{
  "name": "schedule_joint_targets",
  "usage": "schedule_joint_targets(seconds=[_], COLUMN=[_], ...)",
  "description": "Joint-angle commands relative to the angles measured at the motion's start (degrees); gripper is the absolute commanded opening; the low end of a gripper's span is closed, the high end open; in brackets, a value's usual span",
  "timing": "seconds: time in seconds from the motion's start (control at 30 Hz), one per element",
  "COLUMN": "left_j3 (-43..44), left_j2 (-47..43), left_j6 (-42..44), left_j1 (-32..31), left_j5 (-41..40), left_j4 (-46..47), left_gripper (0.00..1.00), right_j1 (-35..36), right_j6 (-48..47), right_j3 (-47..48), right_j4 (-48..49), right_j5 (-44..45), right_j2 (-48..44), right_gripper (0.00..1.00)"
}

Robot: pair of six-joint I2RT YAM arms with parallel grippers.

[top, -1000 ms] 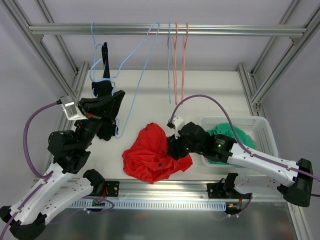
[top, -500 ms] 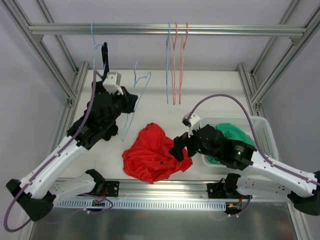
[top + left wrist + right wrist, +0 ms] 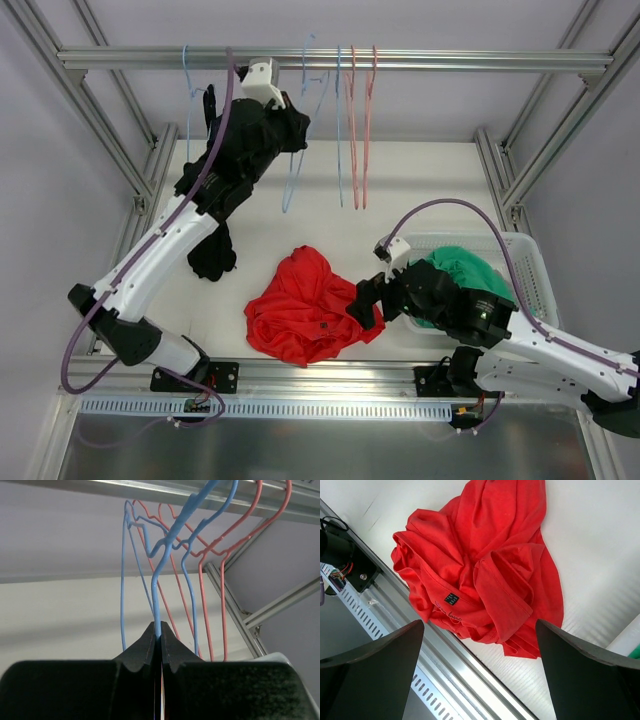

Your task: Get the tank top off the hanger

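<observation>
The left wrist cam catches what the overhead shot can't: the left gripper (image 3: 161, 637) is clamped tight on the thin wire of a blue hanger (image 3: 159, 592), jaws pinched right together. A second blue hanger (image 3: 123, 580) and a couple of pink hangers (image 3: 221, 580) dangle behind it off the aluminium rail (image 3: 125, 487). From overhead you only see that arm stretched way up to the rail.

The right wrist cam looks straight down past the right gripper (image 3: 480, 652), fingers spread wide with nothing in them, hovering over the red tank top (image 3: 485, 560). It's off any hanger, lying in a crumpled heap on the white table (image 3: 600, 540), close to the front edge, small black label facing up. Soft matte fabric, loads of folds.

The overhead shows the white slatted basket (image 3: 533, 270) with green cloth (image 3: 465, 265) just right of the heap and a black garment (image 3: 212, 255) to its left. Open table runs from the heap back to the hanging wires.
</observation>
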Motion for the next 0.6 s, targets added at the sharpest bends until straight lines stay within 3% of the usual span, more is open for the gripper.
schedule_joint_targets(seconds=[0.0,0.23,0.57], left_j3=[7.2,5.3,4.5], left_j2=[4.6,9.6,11.9], left_j6=[1.6,-1.4,-3.3], left_j1=[-0.5,-0.5,-0.5], left_j5=[-1.0,-3.2,3.6], left_j4=[0.7,0.6,0.4], left_gripper=[0.0,0.0,0.0], right_j1=[0.0,0.0,0.2], right_j6=[1.8,2.8,4.1], right_j3=[-0.5,-2.9,-5.6], right_j4=[3.1,5.2,13.4], right_j5=[1.0,0.3,-5.2], right_j2=[0.2,2.6,9.3], right_gripper=[1.0,0.99,1.0])
